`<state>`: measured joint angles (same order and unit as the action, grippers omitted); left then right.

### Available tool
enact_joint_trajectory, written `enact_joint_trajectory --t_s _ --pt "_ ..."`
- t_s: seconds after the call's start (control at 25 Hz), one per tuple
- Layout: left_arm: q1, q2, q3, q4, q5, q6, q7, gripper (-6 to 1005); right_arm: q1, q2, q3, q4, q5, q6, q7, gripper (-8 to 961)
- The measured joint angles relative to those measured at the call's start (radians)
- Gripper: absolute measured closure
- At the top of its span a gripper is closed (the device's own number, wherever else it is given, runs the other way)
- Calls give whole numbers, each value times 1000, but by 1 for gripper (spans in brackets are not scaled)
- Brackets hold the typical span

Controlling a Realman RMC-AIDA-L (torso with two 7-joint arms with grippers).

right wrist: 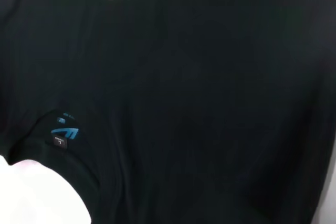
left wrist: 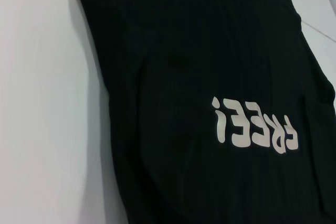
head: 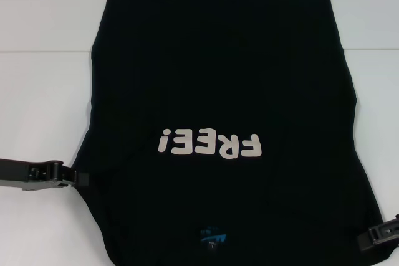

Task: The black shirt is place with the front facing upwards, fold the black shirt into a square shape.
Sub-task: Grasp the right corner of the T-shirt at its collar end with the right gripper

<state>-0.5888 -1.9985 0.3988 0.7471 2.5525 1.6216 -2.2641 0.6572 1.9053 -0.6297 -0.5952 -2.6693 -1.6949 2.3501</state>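
The surface (head: 43, 91) was white and carried everything, wide enough that the whole garment could lie flat for folding. The black shirt (head: 224, 79) lay spread across its middle, front up, collar end toward me and hem at the far side, so the lettering read upside down from the head view. Its sides were not yet folded in, and the outline flared at the near end where the sleeves lay spread out; I judged the next fold would run lengthwise, near end toward the hem, to get the square.

The "FREE!" lettering (head: 210, 144) sat a little below the middle of the panel, a handy mark for where a fold line might fall. The blue neck label (head: 213, 237) showed at the near edge, confirming that the collar faced me.

I had the left end effector (head: 73, 177) low at the shirt's near left edge, its tip overlapping the cloth, though whether it was touching or gripping it I couldn't tell. The right end effector (head: 374, 236) was at the near right corner. That mirrored placement suited lifting both near corners together. For both I couldn't tell if the fingers were apart, together or clamped on fabric; neither wrist view showed them.
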Motion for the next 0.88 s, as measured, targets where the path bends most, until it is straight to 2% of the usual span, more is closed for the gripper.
enact_joint_trajectory --t_s 0.32,0.8,0.88 --pt "0 1 0 0 -4 0 0 966 11 9 -1 2 1 0 6 122" --pt "-1 3 0 2 -8 -3 1 966 15 -1 -11 -6 -37 5 39 134" --pt "-1 3 0 2 -8 -4 2 967 15 -2 -15 -5 -39 7 40 198"
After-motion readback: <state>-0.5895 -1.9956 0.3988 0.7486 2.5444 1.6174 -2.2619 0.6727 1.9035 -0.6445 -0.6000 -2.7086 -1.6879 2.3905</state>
